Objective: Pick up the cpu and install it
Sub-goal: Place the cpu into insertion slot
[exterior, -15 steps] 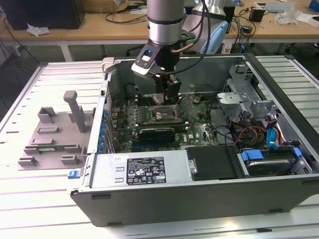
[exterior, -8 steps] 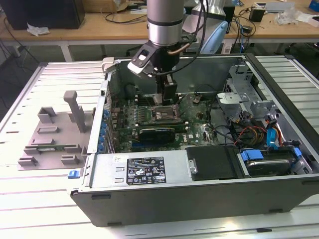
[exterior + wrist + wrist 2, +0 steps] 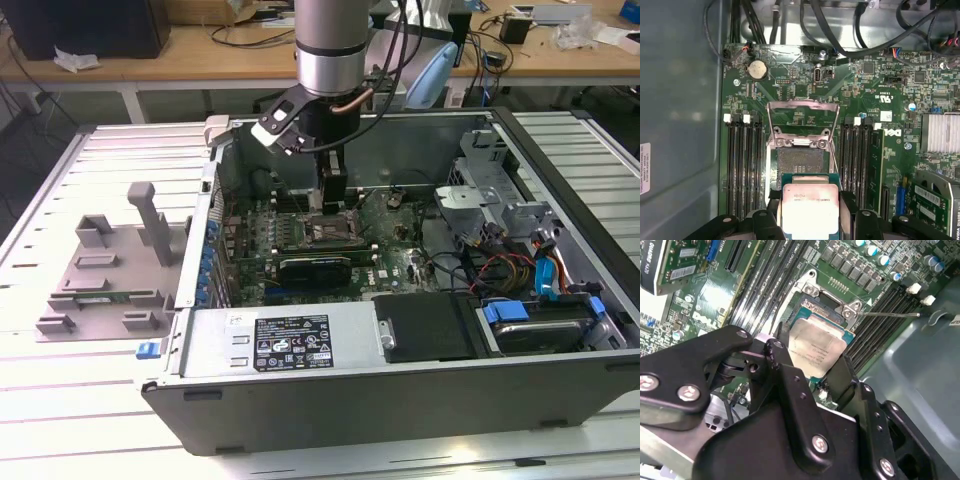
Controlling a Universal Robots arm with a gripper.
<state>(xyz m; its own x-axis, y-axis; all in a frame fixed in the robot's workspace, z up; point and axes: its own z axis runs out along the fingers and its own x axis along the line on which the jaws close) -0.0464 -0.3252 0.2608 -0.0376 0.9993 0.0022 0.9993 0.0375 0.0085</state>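
Over the open computer case [image 3: 400, 372], exterior view: arm stood near-vertical, tool [image 3: 333, 205] low above the socket [image 3: 325, 233]. Second wrist view: fingers [image 3: 842, 376] clamped the cpu [image 3: 817, 352] by opposite edges, above the board, apparently not seated. First wrist view: cpu [image 3: 810, 210] overlapped the socket's [image 3: 800, 162] near edge; the open frame lay straight ahead.

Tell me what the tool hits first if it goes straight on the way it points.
Likely the open CPU socket on the motherboard. The tool, shut on the cpu, points down at it, so the cpu would touch first; depth is unclear.
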